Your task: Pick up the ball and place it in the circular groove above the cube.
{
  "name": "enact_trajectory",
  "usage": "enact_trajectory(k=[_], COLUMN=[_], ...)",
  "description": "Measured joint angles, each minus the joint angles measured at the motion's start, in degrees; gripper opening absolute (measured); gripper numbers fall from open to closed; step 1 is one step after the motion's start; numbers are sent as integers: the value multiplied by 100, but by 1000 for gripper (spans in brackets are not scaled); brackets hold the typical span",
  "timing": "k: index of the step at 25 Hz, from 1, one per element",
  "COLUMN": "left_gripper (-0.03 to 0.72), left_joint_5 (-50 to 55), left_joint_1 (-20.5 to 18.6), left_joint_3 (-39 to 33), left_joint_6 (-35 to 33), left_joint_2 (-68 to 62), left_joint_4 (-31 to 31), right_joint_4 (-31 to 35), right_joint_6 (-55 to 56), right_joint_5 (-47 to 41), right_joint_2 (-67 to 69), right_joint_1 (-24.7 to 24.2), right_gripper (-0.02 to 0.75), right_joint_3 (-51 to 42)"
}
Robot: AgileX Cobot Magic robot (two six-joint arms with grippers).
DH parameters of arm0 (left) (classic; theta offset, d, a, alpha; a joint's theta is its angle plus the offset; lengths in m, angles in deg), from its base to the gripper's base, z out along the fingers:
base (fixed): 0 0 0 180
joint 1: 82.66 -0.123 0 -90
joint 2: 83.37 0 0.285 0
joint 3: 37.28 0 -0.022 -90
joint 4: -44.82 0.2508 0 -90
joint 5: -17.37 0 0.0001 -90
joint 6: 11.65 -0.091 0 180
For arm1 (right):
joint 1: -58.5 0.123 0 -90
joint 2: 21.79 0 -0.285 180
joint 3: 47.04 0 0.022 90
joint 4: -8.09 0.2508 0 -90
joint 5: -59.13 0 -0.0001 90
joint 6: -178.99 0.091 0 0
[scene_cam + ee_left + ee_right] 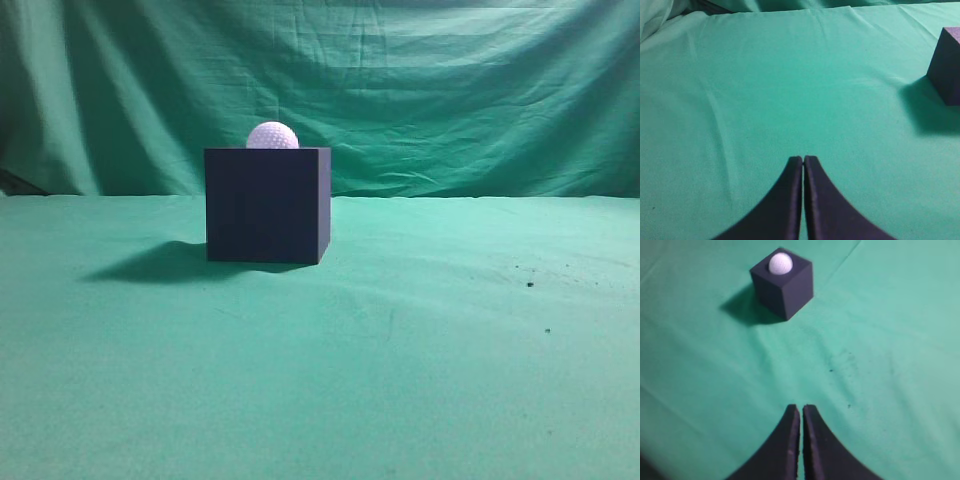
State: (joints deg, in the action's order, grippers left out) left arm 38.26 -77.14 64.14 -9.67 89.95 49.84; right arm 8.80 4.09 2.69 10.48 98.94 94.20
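Green cloth covers the surface [420,380]; the ball [272,135] sits atop the cube [267,205], left pincer [803,161] and right pincer [801,410] both closed, well apart from it

Exterior view: low, at object height, looking level along the green cloth [400,380] toward a draped green backdrop [450,90]. The cube [267,205] sits mid-distance, left of centre, seen nearly face-on, with the ball [272,136] cresting its top.

Left wrist view: slants down over the left gripper [803,160] at the bottom edge; the cube [947,65] is clipped at the right border (top face barely in frame).

Right wrist view: higher, steeper slant over the right gripper [800,409]; cube [785,287] and ball [780,264] far off, upper left.

All three views share the cube; two share the ball.
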Motion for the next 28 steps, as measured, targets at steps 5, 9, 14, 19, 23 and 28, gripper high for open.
enact_trajectory(k=[5,9,14,19,23,28], left_gripper=[0,0,0,0,0,0], left_joint_5=[0,0,0,0,0,0], left_joint_1=[0,0,0,0,0,0], left_joint_3=[0,0,0,0,0,0], left_joint_6=[0,0,0,0,0,0], left_joint_2=[0,0,0,0,0,0], left_joint_4=[0,0,0,0,0,0], right_joint_4=[-495,-506,-506,-420,-222,-138], right_joint_6=[70,79,79,125,136,146], right_joint_5=[905,2147,3280,3625,3649,3560], right_joint_2=[-593,-1304,-2079,-2484,-2508,-2508], right_joint_1=[-29,-664,-1927,-2972,-3596,-3749], right_gripper=[0,0,0,0,0,0], right_joint_3=[-715,-1583,-2638,-3438,-3885,-4001])
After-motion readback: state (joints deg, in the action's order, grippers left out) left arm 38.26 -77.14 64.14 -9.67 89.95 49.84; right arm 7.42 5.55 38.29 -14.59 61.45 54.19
